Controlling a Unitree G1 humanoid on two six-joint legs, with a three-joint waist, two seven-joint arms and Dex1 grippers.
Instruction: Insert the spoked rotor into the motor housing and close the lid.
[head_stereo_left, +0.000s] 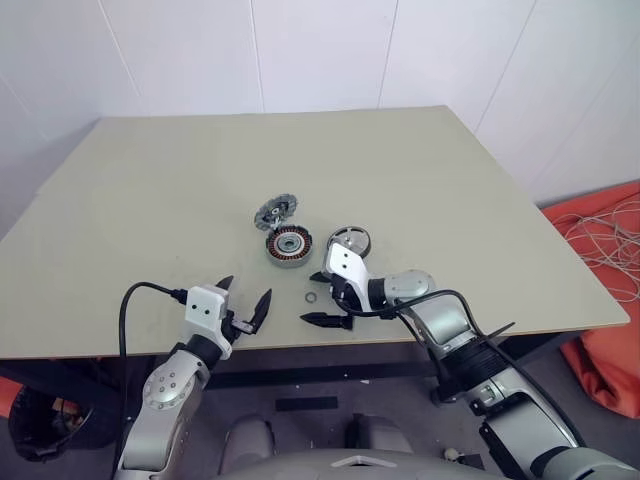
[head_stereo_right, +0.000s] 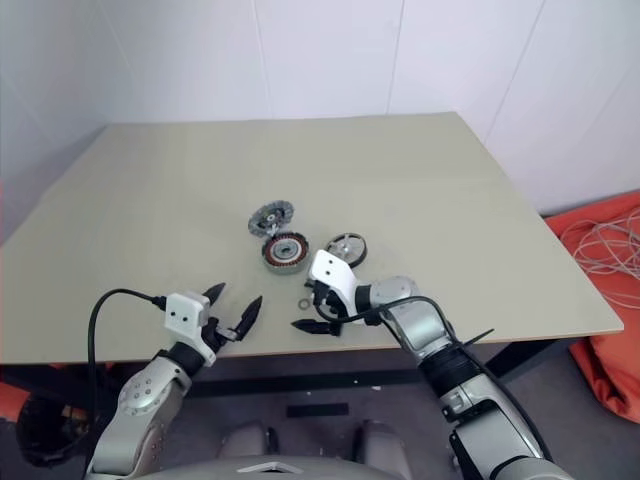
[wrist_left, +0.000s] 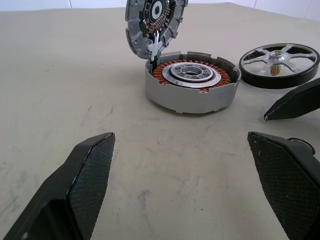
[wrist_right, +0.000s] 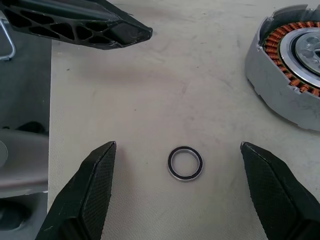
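Beige table (head_stereo_left: 150, 220), small ring (wrist_right: 185, 163) between open right tool (wrist_right: 180, 200) fingers, lid (wrist_left: 152, 22) upright

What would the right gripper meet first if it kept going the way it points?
Probably the small ring, lying on the table between the open right gripper's fingers; depth is uncertain.

A small metal ring (wrist_right: 185, 163) lies flat on the beige surface (head_stereo_left: 180, 190) near its front edge, while orange fabric (head_stereo_left: 612, 300) with pale cables (head_stereo_left: 605, 238) sits on the floor beside white walls (head_stereo_left: 330, 50).
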